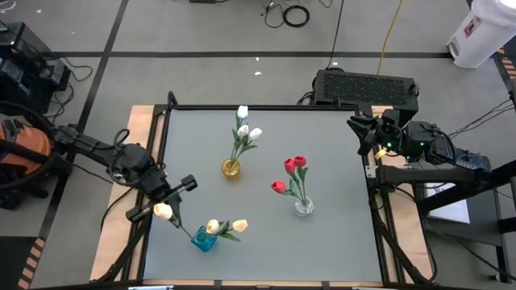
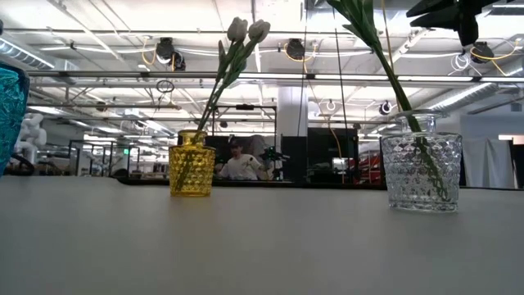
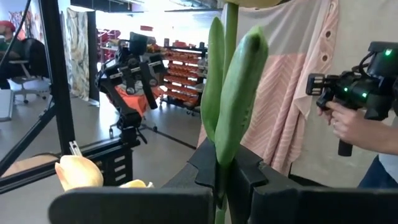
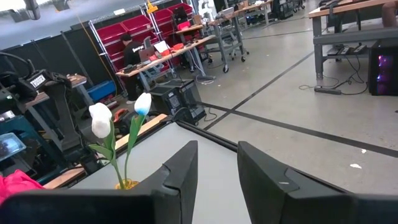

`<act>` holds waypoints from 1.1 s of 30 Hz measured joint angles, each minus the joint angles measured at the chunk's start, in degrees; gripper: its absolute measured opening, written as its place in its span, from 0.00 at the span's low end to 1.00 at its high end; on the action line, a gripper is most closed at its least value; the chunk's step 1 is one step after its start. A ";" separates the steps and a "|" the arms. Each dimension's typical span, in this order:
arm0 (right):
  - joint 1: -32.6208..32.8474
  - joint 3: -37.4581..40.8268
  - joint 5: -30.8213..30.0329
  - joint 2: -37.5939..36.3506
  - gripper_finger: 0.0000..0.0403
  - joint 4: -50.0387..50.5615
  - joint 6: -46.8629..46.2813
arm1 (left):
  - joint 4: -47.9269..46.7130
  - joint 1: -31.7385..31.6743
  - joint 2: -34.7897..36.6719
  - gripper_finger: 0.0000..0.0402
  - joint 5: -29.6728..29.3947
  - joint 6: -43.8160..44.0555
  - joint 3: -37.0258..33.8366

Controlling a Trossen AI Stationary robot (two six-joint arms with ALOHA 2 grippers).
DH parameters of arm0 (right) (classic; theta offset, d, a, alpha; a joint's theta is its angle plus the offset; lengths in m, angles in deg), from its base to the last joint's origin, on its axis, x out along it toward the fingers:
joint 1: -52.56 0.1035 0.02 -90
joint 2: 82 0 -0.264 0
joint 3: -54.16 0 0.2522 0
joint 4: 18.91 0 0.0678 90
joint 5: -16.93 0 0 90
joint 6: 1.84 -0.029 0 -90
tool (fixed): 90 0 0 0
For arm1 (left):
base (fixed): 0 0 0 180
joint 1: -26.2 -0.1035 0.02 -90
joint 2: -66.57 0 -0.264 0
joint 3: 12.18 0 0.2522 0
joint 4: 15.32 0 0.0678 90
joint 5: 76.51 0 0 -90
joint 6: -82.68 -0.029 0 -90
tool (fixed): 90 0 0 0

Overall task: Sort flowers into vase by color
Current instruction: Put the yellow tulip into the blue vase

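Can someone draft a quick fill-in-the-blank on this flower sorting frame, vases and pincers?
1. The white tulips stand in the ____ vase.
2. The clear vase holds ____ tulips.
3. The left pincer is shut on the stem of a ____ tulip, next to the blue vase.
4. The right pincer waits at the table's far ____ corner.

Missing words: yellow; red; pale yellow; right

Left arm (image 1: pixel 105 157): matte black, jointed, blocky black fingers (image 3: pixel 261 180). Right arm (image 1: pixel 427 149): matte black, green indicator lights, black cabling, angular black fingers (image 4: pixel 186 168).
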State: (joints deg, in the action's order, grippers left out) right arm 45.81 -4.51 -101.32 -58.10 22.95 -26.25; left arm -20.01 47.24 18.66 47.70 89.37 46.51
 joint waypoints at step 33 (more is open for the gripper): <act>0.01 0.00 0.00 0.00 0.26 -0.02 -0.01 | -1.21 -0.55 -6.13 0.04 -0.72 -4.62 0.00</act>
State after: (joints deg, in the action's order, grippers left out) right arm 45.81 -4.51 -101.32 -58.10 22.93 -26.26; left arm -21.22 46.69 12.53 46.98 84.75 46.51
